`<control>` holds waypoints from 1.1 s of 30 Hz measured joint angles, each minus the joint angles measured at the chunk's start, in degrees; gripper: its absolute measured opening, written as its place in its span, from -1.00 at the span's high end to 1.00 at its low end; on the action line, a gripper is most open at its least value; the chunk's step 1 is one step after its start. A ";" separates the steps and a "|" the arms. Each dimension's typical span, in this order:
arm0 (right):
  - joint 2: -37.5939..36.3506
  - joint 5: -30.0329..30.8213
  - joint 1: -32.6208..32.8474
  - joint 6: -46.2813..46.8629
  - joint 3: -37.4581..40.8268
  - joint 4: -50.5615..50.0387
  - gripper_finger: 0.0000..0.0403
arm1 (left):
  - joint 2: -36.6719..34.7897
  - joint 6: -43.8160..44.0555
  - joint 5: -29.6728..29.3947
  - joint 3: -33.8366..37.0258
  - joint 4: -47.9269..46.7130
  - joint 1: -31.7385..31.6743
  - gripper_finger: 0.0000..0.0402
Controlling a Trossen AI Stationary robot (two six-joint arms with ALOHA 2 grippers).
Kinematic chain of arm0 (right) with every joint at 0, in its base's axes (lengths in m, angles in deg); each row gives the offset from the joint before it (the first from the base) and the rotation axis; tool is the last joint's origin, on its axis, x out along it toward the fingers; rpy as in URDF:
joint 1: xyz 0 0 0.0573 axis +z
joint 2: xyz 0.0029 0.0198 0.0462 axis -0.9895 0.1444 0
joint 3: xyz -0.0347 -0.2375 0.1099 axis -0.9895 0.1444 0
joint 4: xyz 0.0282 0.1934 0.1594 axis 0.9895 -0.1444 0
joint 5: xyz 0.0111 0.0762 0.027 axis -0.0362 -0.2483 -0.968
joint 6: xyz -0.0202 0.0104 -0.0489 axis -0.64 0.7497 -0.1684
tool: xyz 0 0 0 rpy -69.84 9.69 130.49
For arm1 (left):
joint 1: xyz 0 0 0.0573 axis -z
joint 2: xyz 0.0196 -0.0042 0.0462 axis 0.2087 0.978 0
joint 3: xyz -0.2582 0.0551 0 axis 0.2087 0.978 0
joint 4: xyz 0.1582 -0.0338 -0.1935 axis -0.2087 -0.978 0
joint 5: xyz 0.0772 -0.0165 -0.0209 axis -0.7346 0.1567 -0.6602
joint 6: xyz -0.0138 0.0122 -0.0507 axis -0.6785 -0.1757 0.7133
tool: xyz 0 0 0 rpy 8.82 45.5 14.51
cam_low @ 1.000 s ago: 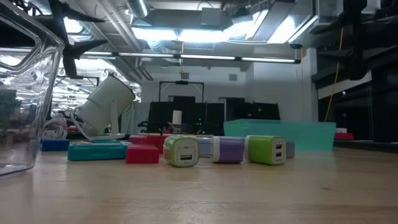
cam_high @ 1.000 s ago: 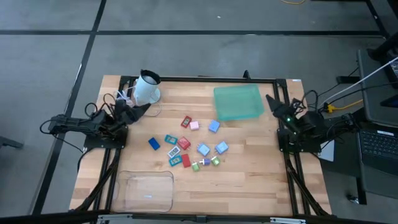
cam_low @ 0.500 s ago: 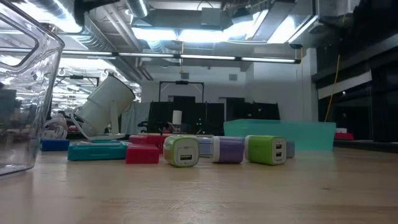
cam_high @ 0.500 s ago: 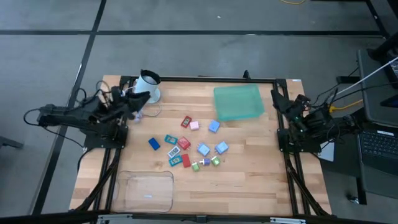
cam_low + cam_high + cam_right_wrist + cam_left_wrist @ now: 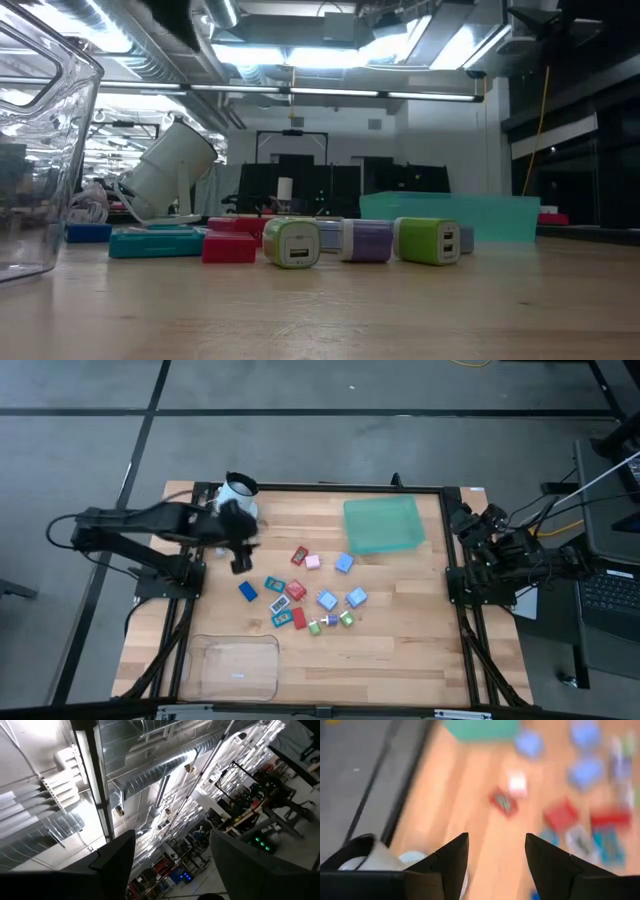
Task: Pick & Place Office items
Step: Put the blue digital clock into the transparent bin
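Observation:
The office items [image 5: 300,592] are several small blocks in red, blue, light blue, teal, pink and green, lying loose on the wooden table's middle. In the low view they show as green blocks [image 5: 292,243], a red one [image 5: 228,247] and a teal one [image 5: 155,241]. My left gripper [image 5: 239,565] is open and empty, in the air just near of the white mug [image 5: 238,495] and left of the items. Its wrist view [image 5: 497,837] looks over them. My right gripper [image 5: 462,518] is open and empty at the table's right edge, tipped upward [image 5: 172,837].
A teal tray [image 5: 382,523] lies at the far right of the middle. A clear plastic container [image 5: 238,665] stands at the near left. The white mug shows tilted in the low view [image 5: 165,170]. Bare wood lies on the near right.
My left gripper has turned and shifted only a little by the mug, and now hangs near the items. My right gripper has drawn back toward the right edge and tipped upward. The items and the mug have stayed put.

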 joint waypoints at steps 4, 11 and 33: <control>0.00 0.00 -0.26 0.06 -0.11 -0.01 -0.29 | 5.80 -14.03 6.17 0.68 -5.12 0.86 0.05; 0.00 -0.73 -0.26 1.13 -0.11 -0.01 -0.30 | 11.90 -26.22 15.94 9.03 -3.57 1.14 -0.08; 0.00 -1.64 -0.26 1.28 -0.09 -0.17 -0.30 | 13.49 -33.36 18.48 28.62 13.61 5.04 -0.33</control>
